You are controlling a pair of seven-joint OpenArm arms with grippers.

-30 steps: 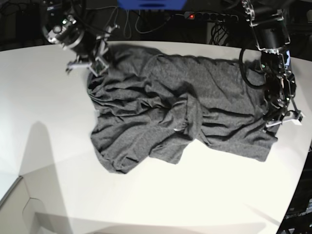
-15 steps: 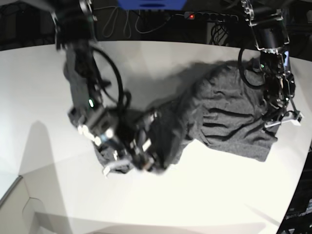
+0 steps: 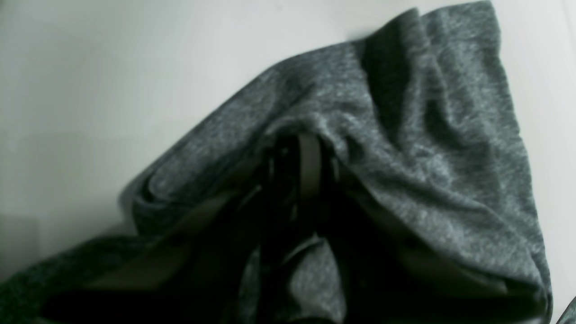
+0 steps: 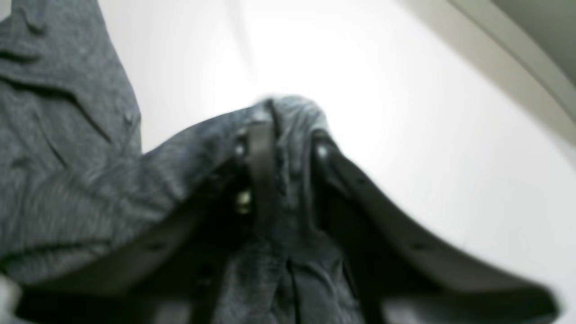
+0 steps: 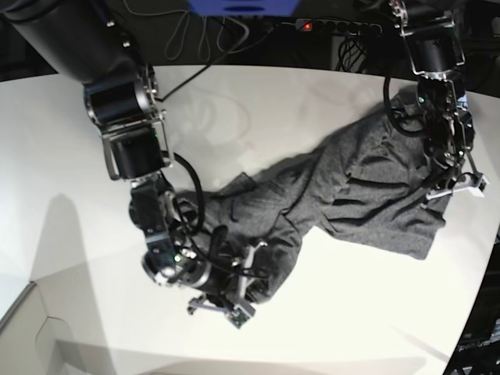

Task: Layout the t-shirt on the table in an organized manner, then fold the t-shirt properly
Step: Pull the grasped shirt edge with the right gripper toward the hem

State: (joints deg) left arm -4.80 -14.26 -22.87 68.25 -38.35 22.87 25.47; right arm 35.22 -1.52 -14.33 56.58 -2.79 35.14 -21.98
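Across table (image 5: 328,328) — t-shirt (image 5: 367,187), diagonal

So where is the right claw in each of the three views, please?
Base: right claw at lower left of centre, on the t-shirt.
Right wrist: right claw in the centre, cloth bunched between its fingers.
Left wrist: not in it.
Shared landmark: the grey t-shirt on the white table.

No text, label, brand, number or sign can be read anywhere in these views.
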